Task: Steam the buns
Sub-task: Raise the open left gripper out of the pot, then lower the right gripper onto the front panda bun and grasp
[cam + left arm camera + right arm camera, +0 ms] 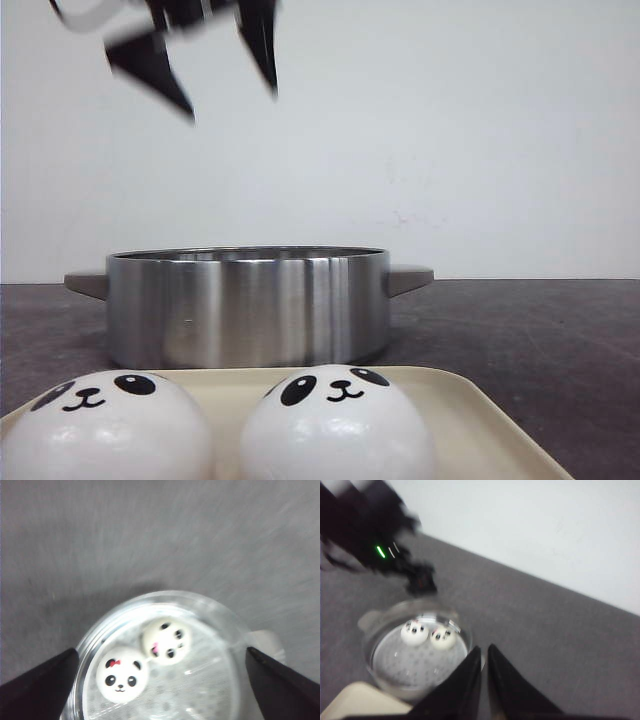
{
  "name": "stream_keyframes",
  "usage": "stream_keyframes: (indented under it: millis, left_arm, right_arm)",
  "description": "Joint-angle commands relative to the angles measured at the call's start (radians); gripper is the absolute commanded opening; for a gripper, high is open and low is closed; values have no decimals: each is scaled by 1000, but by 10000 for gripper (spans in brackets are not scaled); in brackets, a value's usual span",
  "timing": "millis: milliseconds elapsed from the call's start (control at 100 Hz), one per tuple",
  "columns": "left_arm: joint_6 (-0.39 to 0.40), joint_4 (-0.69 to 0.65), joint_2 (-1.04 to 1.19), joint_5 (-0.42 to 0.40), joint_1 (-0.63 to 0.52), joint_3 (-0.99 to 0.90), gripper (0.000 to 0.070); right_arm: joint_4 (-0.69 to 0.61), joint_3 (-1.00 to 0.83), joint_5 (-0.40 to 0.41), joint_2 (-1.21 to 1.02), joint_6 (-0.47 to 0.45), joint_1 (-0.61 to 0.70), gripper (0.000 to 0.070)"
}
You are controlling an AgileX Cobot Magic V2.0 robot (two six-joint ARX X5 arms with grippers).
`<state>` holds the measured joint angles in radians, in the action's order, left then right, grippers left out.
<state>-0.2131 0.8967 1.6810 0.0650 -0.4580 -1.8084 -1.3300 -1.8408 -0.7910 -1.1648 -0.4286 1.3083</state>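
Two panda buns (105, 425) (335, 420) sit on a cream tray (470, 410) in the foreground. Two more buns (121, 674) (166, 640), each with a small bow, lie on the perforated plate inside the steel pot (250, 305). They also show in the right wrist view (415, 632) (442, 636). My left gripper (232, 103) hangs high above the pot, open and empty; its fingers (37, 685) stand wide apart in the left wrist view. My right gripper (484, 650) is shut and empty, beside the pot (415, 655); it is out of the front view.
The pot has a handle on each side (410, 278). Dark grey tabletop (530, 340) lies around it, with a white wall behind. The left arm (380, 540) shows blurred above the pot in the right wrist view. A tray corner (360, 700) lies near the pot.
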Motion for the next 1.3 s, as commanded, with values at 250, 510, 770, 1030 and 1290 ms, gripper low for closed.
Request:
stream_keyframes:
  millis: [250,510,770,1030,1290]
  left_arm:
    - [14,35,-344,-43,-43,-31,700]
    - [45,198,-557,-147,-44,-31,700]
    - [44,294,-672,-146,-45,-31,700]
    - [44,309,-708,-146,-45,-31,700]
    - [44,309,-695,-134,-45,-31,700]
  right_arm:
    - [225,200,300,-28,-101,-58,17]
    - [317,509,592,-69,-183,-138,17]
    - [517,773,741,-113,-258,-149,59]
    - [545,801,829,-225,-279,-154,589]
    - [545,801,838,-350,-278,-169,584]
